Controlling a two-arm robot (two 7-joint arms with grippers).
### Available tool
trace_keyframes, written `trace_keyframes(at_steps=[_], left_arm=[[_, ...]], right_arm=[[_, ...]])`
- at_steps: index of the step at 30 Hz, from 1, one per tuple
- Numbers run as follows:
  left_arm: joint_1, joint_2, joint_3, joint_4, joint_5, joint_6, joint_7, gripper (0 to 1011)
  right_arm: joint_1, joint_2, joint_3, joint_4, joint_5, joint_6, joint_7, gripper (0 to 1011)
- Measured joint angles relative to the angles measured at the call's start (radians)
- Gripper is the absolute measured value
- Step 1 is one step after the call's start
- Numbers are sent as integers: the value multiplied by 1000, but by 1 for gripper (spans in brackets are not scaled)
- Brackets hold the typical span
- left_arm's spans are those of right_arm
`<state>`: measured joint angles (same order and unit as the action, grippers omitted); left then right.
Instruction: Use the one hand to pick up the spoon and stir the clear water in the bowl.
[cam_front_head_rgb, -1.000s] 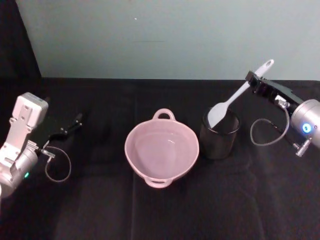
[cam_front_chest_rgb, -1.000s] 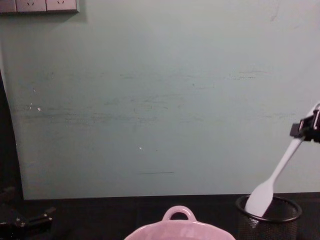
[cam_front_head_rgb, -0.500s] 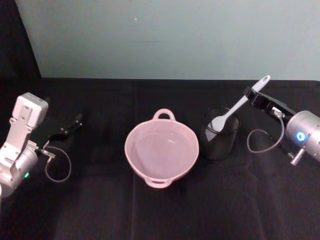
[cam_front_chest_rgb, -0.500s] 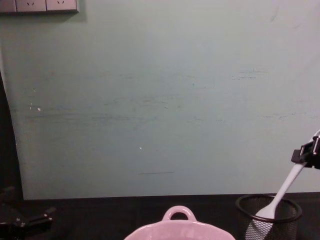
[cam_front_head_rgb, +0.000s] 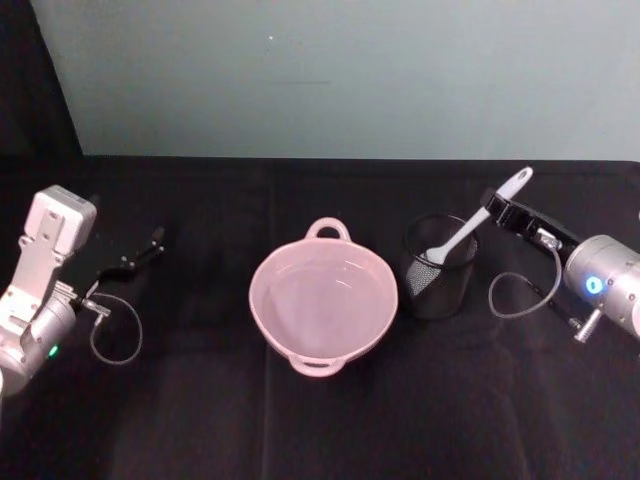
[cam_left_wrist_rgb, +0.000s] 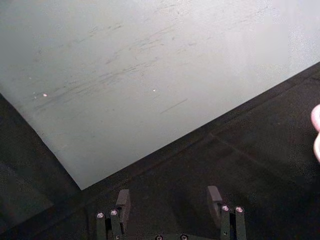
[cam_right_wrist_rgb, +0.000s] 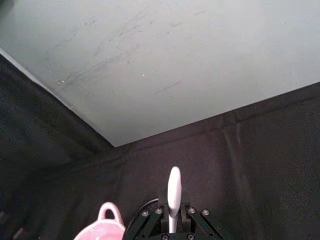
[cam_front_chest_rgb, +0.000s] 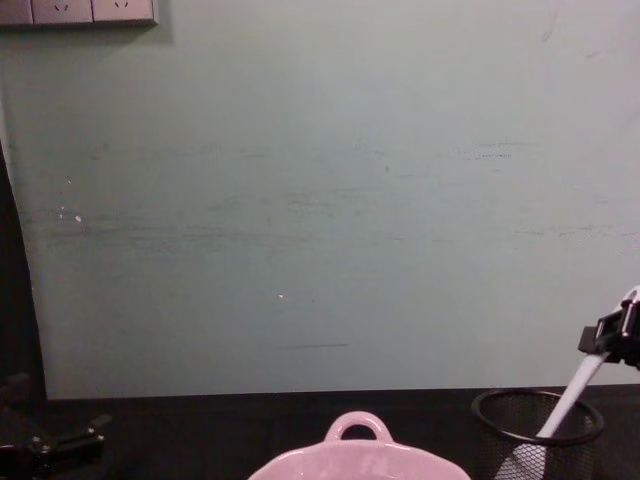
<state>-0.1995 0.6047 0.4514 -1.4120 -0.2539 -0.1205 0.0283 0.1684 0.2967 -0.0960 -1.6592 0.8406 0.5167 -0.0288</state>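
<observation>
Table (cam_front_head_rgb: 330, 430): black cloth; one bowl, one mesh cup, one spoon.
Bowl (cam_front_head_rgb: 323, 300): pale pink, at table centre, clear water inside.
Mesh cup (cam_front_head_rgb: 438, 268): black, just beside bowl at its 3 o'clock.
Right gripper (cam_front_head_rgb: 503, 210): fingers pinched on spoon handle, near its end, at 2 o'clock from cup.
Spoon (cam_front_head_rgb: 470, 232): white, tilted, head down inside cup.
Left gripper (cam_front_head_rgb: 135, 258): parked at 9 o'clock from bowl, fingers spread, holding nothing.

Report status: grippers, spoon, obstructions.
Right gripper shut on spoon, head down inside mesh cup. Left gripper open, parked left. Bowl unobstructed.
</observation>
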Motion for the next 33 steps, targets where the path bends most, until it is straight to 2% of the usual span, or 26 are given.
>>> trace_keyframes(at_steps=[12,25,27,33], left_arm=[[0,0,0,0,0,0,0,1011],[0,0,0,0,0,0,0,1011],[0,0,0,0,0,0,0,1011],[0,0,0,0,0,0,0,1011]], right_arm=[[-2,19,-21,8,22,-17,-9,127],[-2,18,-20,7,20,-14,-9,130],[-2,18,-20,7,20,-14,-9,162],[-2,18,-19,6,19,-13,-9,343]])
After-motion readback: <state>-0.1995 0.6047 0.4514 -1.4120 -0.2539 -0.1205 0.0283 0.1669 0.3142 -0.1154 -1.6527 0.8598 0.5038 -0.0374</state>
